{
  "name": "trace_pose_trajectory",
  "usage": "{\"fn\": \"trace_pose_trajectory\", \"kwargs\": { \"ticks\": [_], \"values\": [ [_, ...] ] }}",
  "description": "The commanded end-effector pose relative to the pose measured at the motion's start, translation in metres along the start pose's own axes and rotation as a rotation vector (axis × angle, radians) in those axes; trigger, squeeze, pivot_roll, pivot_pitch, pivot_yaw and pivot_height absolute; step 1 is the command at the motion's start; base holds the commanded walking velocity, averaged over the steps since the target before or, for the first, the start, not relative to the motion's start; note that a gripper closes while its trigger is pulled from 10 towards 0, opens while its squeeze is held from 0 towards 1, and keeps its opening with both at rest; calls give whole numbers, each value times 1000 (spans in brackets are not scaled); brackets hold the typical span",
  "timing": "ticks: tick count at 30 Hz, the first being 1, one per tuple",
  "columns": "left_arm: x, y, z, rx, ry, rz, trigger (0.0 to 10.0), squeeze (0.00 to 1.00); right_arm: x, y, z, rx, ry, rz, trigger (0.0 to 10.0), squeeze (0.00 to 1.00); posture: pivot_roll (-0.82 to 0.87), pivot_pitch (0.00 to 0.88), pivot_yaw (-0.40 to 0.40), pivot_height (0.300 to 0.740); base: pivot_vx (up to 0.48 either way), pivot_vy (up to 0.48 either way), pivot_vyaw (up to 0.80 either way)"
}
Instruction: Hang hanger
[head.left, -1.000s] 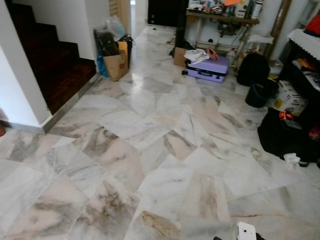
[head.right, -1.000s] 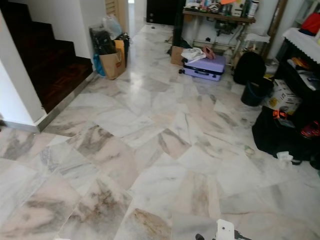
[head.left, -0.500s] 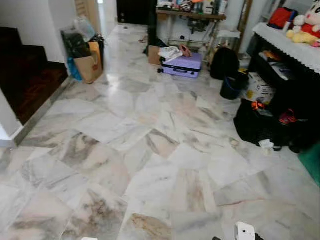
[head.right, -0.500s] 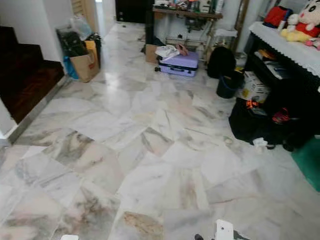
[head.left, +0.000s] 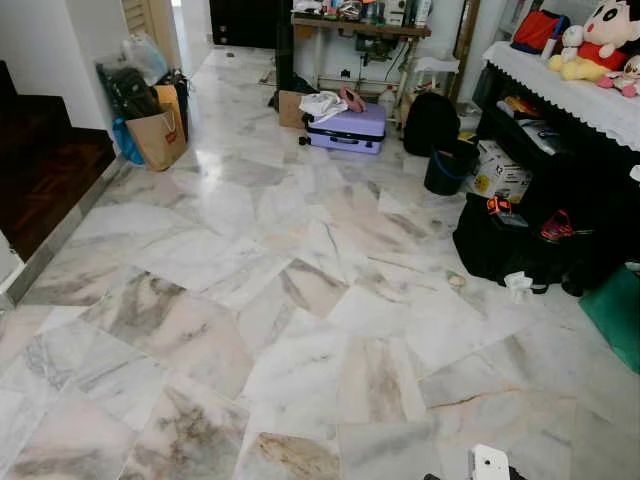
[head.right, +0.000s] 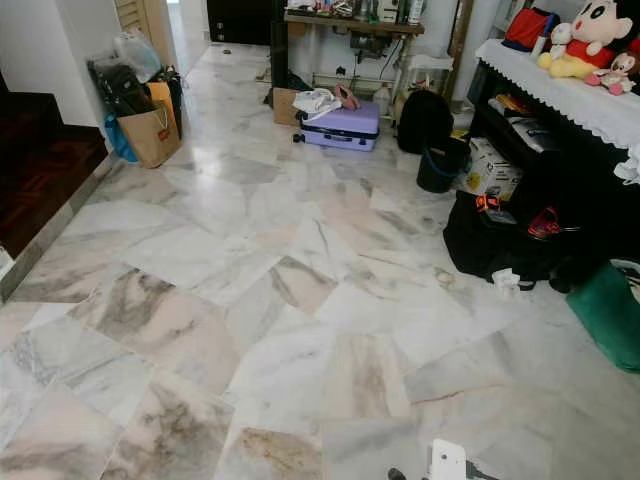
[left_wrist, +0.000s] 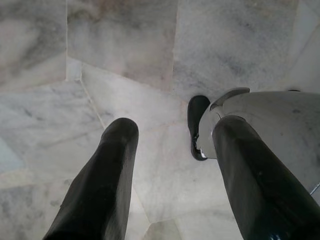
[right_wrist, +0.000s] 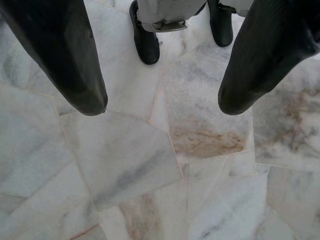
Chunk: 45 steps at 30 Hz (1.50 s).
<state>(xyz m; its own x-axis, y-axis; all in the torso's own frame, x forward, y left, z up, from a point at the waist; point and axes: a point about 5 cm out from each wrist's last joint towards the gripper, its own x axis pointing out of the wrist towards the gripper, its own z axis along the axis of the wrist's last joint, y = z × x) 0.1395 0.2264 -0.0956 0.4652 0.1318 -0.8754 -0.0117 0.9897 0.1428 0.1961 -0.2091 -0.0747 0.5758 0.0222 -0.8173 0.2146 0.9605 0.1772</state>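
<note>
No hanger can be made out on the marble floor ahead. My left gripper hangs open over the floor tiles, with nothing between its two black fingers. My right gripper is also open and empty, pointing down at the floor. My own black feet stand just past the fingers in both wrist views. A white part of my right arm pokes in at the bottom edge of the left eye view.
A purple suitcase, a black backpack and a dark bucket lie at the back. Black bags sit on the right, below a dark shelf with plush toys. A paper bag and dark stairs are on the left.
The head camera has turned right: the stairs slid toward the left edge, and the shelf with plush toys and a green item came into view. Nothing in the room itself moved.
</note>
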Motion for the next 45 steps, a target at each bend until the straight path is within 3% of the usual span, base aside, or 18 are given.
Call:
{"fn": "trace_pose_trajectory", "kwargs": {
  "ticks": [1,6,13,34,41,45],
  "values": [
    [0,-3,-1,13,11,-13,10000,0,0,-1,-1,9,9,-4,10000,0,283,0,-48,740,0,0,-781],
    [1,-4,6,59,-4,-2,10000,0,0,-1,0,14,7,-7,10000,0,287,0,-51,740,0,-130,-780],
    [2,-5,5,15,7,9,10000,0,0,-1,1,13,6,-7,10000,0,288,0,-52,740,0,-274,-781],
    [3,-9,14,33,-8,-2,10000,0,1,2,5,11,-7,-3,10000,0,263,0,-52,740,0,0,-781],
    [3,-21,11,40,-20,-29,10000,0,-3,-12,1,37,-18,-44,10000,0,224,0,-63,740,0,0,-295],
    [2,-38,5,73,-14,-76,10000,0,-7,-27,-2,49,-29,-71,10000,0,182,0,-59,740,0,0,0]
  ]
}}
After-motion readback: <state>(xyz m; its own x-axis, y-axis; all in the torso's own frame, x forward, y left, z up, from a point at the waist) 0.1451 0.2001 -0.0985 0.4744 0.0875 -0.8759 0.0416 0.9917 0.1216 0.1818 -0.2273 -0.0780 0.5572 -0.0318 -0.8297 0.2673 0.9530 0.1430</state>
